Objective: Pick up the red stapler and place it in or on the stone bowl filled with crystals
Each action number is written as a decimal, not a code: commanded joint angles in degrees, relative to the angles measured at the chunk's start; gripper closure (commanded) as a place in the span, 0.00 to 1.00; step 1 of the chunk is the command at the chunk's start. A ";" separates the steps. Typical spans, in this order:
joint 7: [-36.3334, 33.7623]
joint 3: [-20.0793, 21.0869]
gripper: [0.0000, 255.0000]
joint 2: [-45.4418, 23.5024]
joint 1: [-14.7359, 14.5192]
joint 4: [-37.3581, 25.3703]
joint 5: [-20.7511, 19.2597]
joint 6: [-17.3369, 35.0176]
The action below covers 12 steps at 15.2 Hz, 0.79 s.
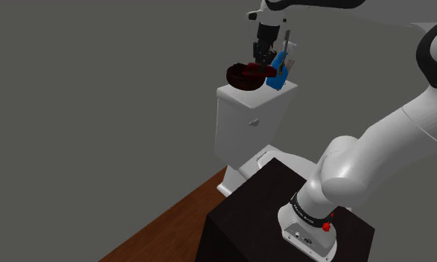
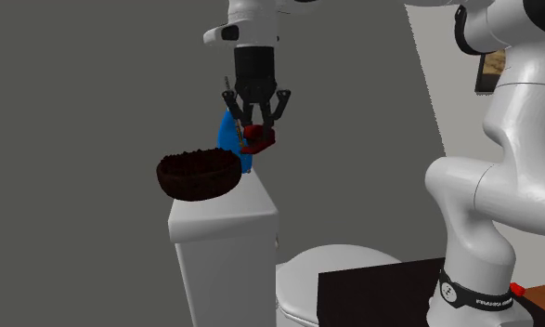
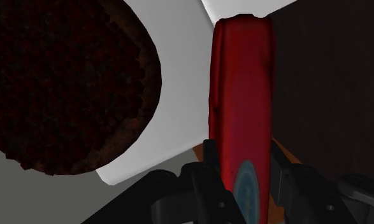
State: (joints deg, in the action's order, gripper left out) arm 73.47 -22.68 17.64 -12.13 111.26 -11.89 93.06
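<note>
Your gripper (image 2: pixel 257 128) is clamped on the stapler (image 2: pixel 260 140) over the tank's (image 2: pixel 224 232) edge, and the bowl (image 2: pixel 198 190) sits sideways off its long axis, at the tank's end.

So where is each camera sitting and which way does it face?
Shoulder view: beside the dark stand, facing the toilet tank; white arm and gripper show.
Second exterior view: near the toilet, level with the tank top, facing it; arm and gripper show.
Wrist view: on the hand, looking down along the red stapler toward the dark bowl; both fingers show.
Shared: both exterior views show the gripper clasping the stapler near the bowl.
</note>
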 commanded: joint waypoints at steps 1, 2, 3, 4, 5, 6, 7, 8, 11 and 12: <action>0.25 0.04 1.00 -0.29 -0.05 -1.77 0.13 -1.49; 0.36 0.07 1.00 -0.45 -0.08 -2.68 0.20 -2.25; 0.48 0.10 1.00 -0.61 -0.12 -3.61 0.27 -3.01; 0.60 0.13 1.00 -0.80 -0.15 -4.55 0.35 -3.77; 0.72 0.15 1.00 -0.99 -0.18 -5.51 0.43 -4.53; 0.85 0.17 1.00 -1.20 -0.21 -6.48 0.50 -5.30; 0.87 0.17 1.00 -1.23 -0.22 -6.66 0.52 -5.45; 2.20 -0.83 1.00 -3.45 -0.07 -8.83 1.07 -5.33; 6.40 -3.81 1.00 -10.51 0.67 -15.92 3.40 -5.37; 7.87 -4.74 1.00 -13.03 1.09 -18.53 4.42 -5.55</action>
State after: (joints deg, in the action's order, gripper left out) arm 79.85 -26.47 7.06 -11.38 95.18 -8.38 87.56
